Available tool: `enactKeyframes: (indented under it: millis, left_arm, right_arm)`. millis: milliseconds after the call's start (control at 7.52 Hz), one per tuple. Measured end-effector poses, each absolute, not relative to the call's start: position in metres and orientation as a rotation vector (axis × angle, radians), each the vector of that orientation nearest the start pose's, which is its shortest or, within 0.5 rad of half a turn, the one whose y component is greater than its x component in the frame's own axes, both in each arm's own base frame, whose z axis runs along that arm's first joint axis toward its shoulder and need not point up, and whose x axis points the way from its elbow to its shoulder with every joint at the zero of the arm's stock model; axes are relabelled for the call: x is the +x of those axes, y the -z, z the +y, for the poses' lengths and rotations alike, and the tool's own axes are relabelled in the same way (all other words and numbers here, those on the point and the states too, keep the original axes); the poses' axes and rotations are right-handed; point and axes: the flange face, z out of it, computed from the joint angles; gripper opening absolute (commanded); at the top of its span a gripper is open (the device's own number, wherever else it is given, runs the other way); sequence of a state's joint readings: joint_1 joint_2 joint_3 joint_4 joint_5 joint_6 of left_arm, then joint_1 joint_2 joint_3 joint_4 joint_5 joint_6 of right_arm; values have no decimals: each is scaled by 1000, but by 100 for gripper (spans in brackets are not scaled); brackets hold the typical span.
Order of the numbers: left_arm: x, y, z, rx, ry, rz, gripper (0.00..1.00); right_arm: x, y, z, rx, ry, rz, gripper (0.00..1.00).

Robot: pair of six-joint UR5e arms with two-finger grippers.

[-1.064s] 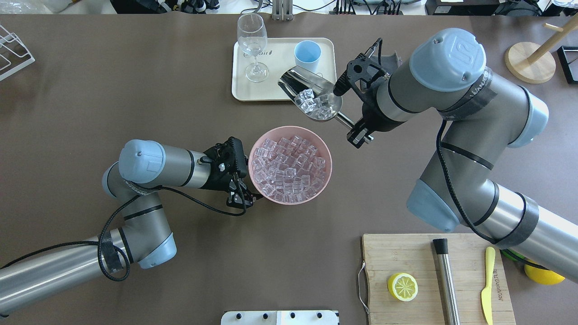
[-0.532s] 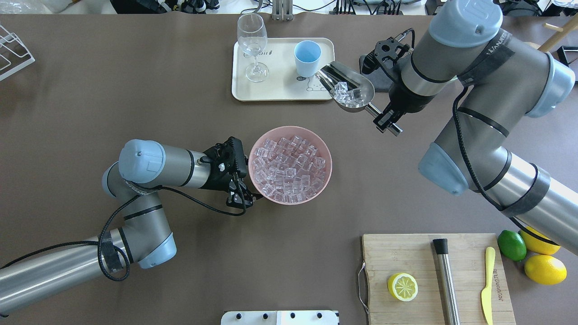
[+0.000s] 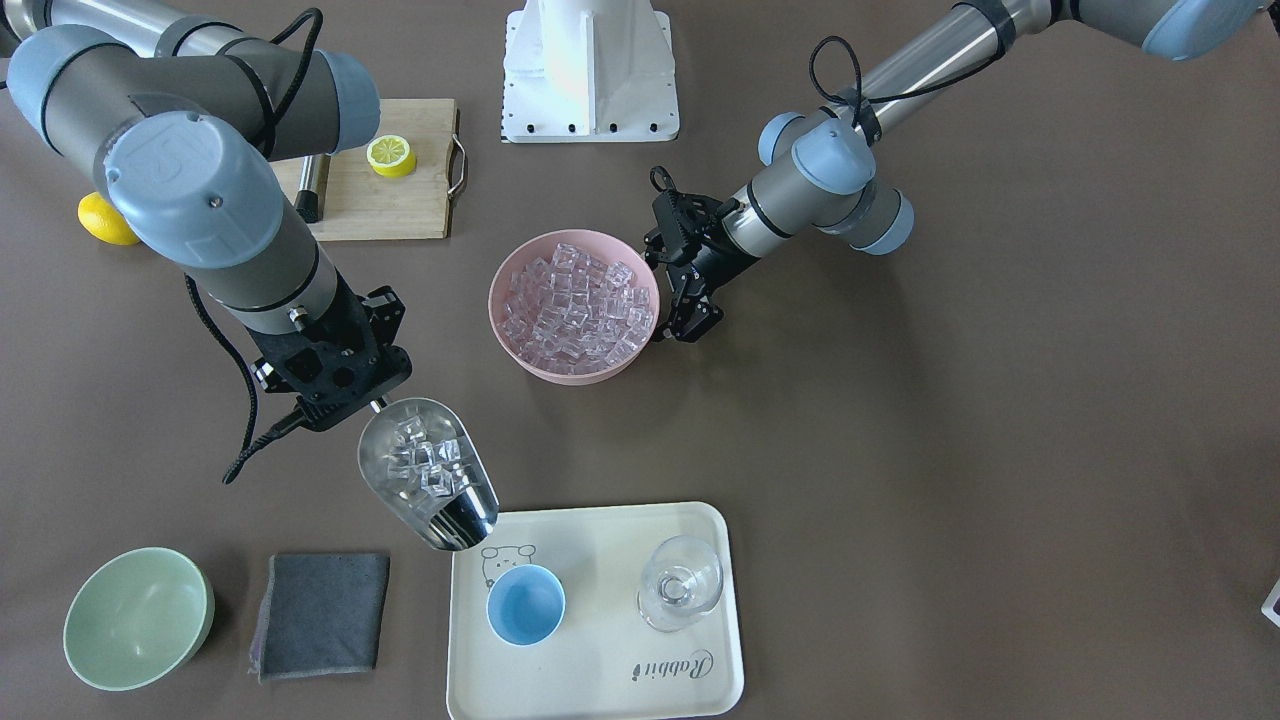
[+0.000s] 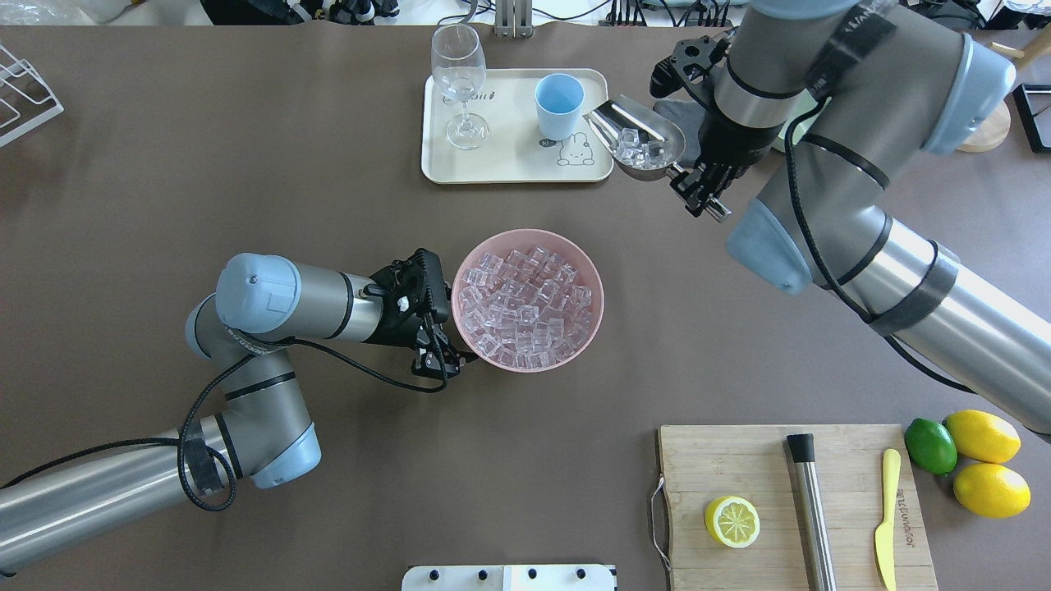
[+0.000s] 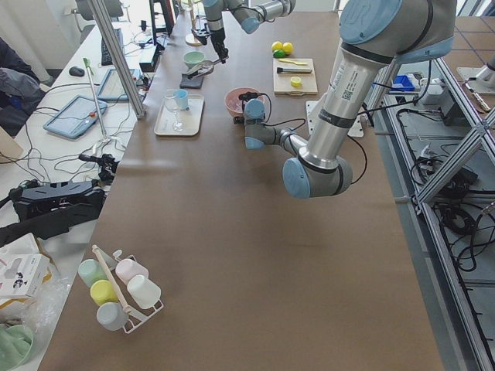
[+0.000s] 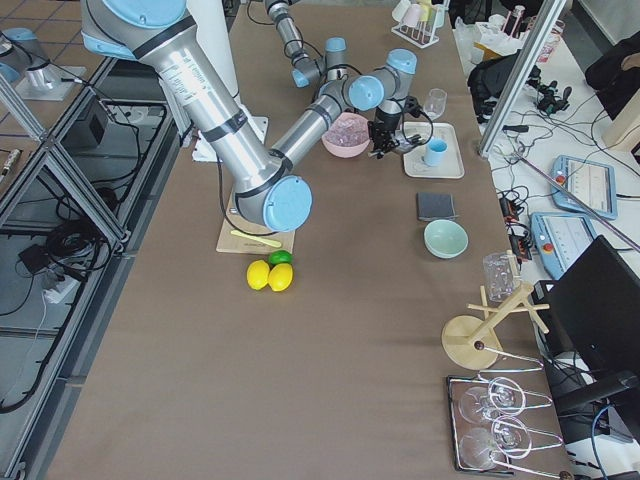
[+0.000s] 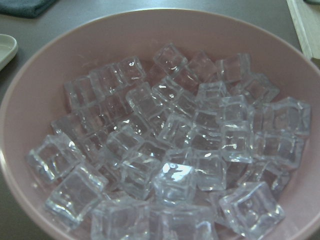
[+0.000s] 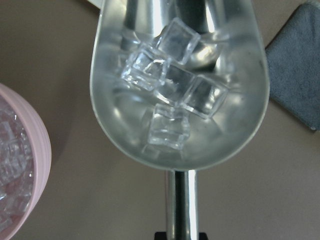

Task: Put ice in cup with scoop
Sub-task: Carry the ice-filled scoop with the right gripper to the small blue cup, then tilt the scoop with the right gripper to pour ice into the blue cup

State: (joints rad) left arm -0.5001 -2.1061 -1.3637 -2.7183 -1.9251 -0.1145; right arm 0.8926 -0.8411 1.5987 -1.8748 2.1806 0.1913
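The steel scoop (image 4: pixel 642 144) holds several clear ice cubes (image 8: pixel 172 85) and is roughly level. My right gripper (image 4: pixel 699 194) is shut on its tubular handle. The scoop's mouth hangs over the tray's right edge, a short way right of the light-blue cup (image 4: pixel 559 105), not touching it. The scoop (image 3: pixel 428 485) and the cup (image 3: pixel 525 604) also show in the front view. The pink bowl (image 4: pixel 525 234), heaped with ice (image 7: pixel 170 150), sits mid-table. My left gripper (image 4: pixel 439 355) is open at its near-left rim.
The cream tray (image 4: pixel 493 168) also carries a clear stemmed glass (image 4: pixel 458 82). A grey cloth (image 3: pixel 320 612) and a pale green bowl (image 3: pixel 137 618) lie beyond the scoop. A cutting board (image 4: pixel 739 460) with a lemon half, steel cylinder and yellow knife is at the near right.
My right arm has carried the loaded scoop away from the pink bowl, farther back and right, to the tray's right edge beside the cup. The left arm has not moved.
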Motion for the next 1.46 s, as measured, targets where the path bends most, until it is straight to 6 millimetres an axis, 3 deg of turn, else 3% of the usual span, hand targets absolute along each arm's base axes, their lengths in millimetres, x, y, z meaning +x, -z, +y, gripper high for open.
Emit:
enactKeyframes:
  millis: [266,532,931,1463]
  left_arm:
    - [559,-311,-418,1108,-1024,1112,98]
    - [559,-311,-418,1107,-1025,1113,98]
    - [559,-312,-418,1107,-1024,1112,98]
    - [559,-312,-418,1107,-1024,1111,98]
  right_arm:
    - [-396,-231,-627,99,616,-728,0]
    - [-407,-218,-649,53,621,-716,0]
    - [-398,-194,-659,-41,631,-680,0]
    - [-396,-184,-660,-153,662,-635,0]
